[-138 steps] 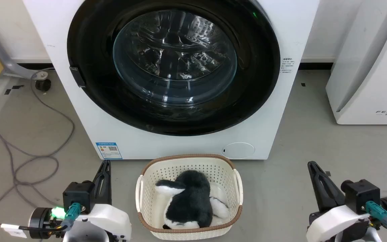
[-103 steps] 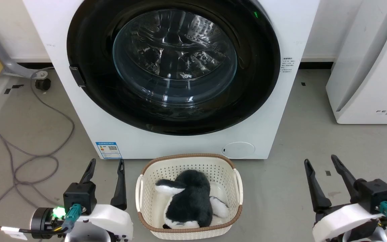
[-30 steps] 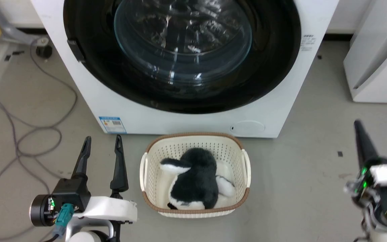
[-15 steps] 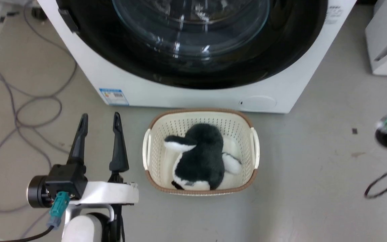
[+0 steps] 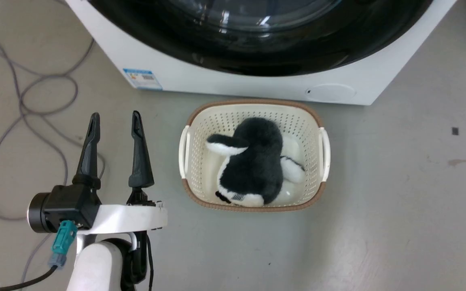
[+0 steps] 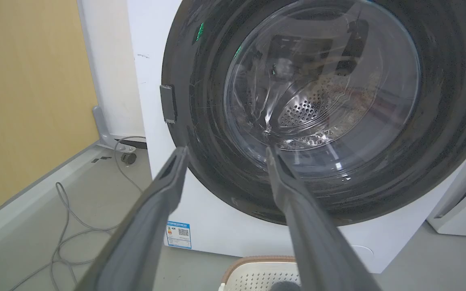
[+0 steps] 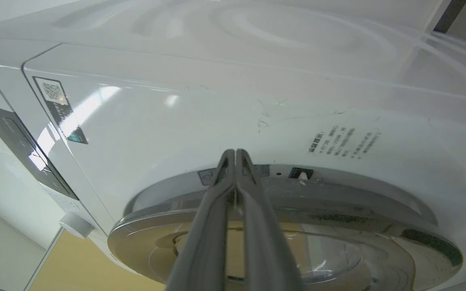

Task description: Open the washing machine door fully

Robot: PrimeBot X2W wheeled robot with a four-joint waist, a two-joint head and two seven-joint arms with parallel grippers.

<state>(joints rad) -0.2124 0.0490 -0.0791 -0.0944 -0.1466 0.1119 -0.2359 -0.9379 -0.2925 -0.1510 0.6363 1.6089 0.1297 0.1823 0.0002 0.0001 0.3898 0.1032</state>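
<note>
Washing machine door (image 6: 326, 109) is glossy blk w/ glass

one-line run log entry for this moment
door slightly ajar | left tool open, beside basket | right tool shut, pointed at door edge | contact unclear

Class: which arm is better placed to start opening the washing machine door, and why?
Right, probably. The right claw, shut, points at the rim of the washing machine door from close by. The left claw hangs open over the floor beside the basket, away from the door.
</note>
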